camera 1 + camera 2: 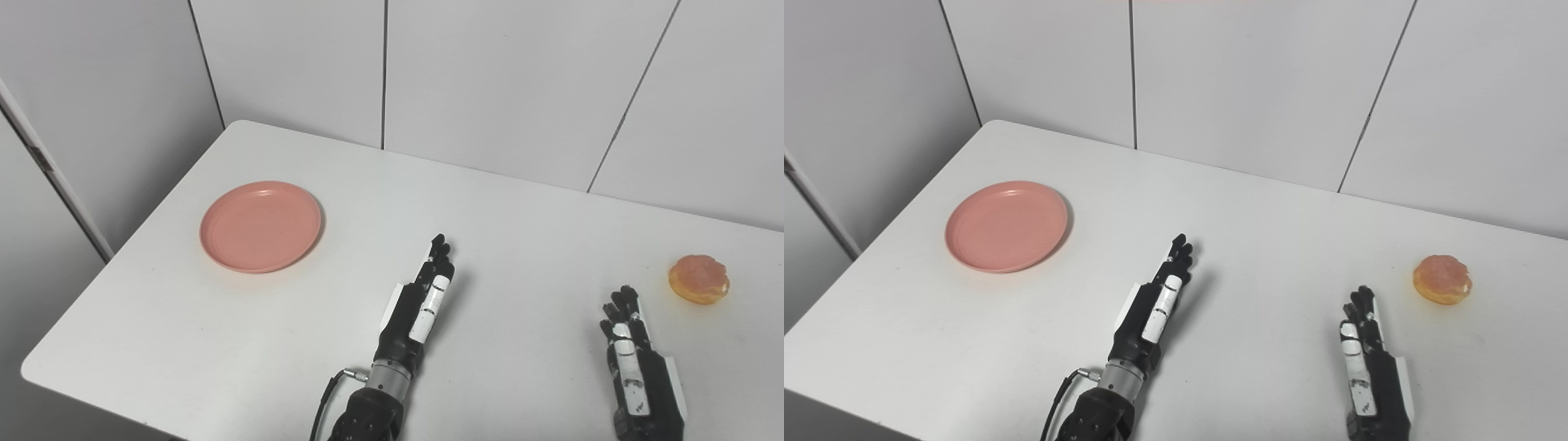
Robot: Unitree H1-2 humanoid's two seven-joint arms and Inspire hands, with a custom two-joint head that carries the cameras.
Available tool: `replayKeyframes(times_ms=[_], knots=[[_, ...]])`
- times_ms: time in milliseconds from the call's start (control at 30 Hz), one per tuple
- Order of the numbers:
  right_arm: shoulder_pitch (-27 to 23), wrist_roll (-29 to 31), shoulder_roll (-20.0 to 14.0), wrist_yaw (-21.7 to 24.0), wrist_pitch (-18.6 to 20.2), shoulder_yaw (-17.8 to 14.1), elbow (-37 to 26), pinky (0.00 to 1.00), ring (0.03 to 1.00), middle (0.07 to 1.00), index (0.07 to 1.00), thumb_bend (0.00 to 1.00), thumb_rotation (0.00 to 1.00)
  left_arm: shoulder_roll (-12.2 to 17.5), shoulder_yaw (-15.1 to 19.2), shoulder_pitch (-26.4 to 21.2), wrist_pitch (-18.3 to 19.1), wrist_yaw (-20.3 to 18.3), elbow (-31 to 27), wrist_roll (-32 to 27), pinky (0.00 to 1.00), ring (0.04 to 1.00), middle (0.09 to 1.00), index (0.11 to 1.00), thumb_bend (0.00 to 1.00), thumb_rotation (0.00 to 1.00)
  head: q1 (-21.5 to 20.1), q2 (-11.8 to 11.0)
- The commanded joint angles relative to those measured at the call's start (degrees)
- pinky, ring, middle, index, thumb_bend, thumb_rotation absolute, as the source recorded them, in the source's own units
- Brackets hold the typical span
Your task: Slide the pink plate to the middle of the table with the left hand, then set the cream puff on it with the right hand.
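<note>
White bench (184, 331), grey panelled wall behind. Pink plate (260, 225) lies flat at the left side of the bench, empty, nothing touching it. Left hand (419, 306) is over the bench centre, well apart from the plate and to its right; fingers extended straight and held together, pointing away from the robot, holding nothing. Right hand (634, 358) is near the front right; fingers extended, released, grasping nothing. Cream puff (699, 279) sits on the bench at far right, just beyond and to the right of the right hand's fingertips, not touching them.
</note>
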Motion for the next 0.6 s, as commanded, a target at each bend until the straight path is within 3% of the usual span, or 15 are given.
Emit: replayKeyframes(times_ms=[0,133,267,400,567], knots=[[-0.8,-0.5,-0.1,0.1,-3.4,-0.2,-0.5,1.00,0.999,1.000,1.000,0.54,0.86,0.4,0.3,0.1,-2.1,-0.2,1.1,-0.4,1.00,1.000,1.000,0.999,0.50,0.95,-0.1,-0.3],[-0.9,-0.7,-0.1,0.1,-4.0,-0.3,-0.2,1.00,0.998,1.000,1.000,0.53,0.86,1.0,0.3,-0.3,-1.2,0.1,0.7,0.7,1.00,1.000,1.000,0.999,0.53,0.98,-0.4,-0.1],[-0.9,-0.4,0.1,0.2,-4.1,-0.3,0.1,1.00,1.000,1.000,1.000,0.56,0.84,1.3,0.7,-0.9,-0.3,0.0,-0.2,0.7,1.00,1.000,1.000,1.000,0.65,1.00,-0.6,-0.3],[-0.9,-0.4,-0.4,0.4,-3.8,-0.4,-0.2,1.00,1.000,1.000,1.000,0.54,0.84,2.5,0.9,-2.3,0.7,0.1,-1.5,1.8,1.00,1.000,1.000,1.000,0.61,1.00,-0.3,-0.2],[-1.2,-0.1,-0.6,0.7,-3.8,-0.5,0.2,1.00,1.000,1.000,1.000,0.54,0.85,3.4,2.6,-5.0,2.2,1.6,-2.5,3.4,1.00,1.000,1.000,0.992,0.66,1.00,0.3,-0.3]])
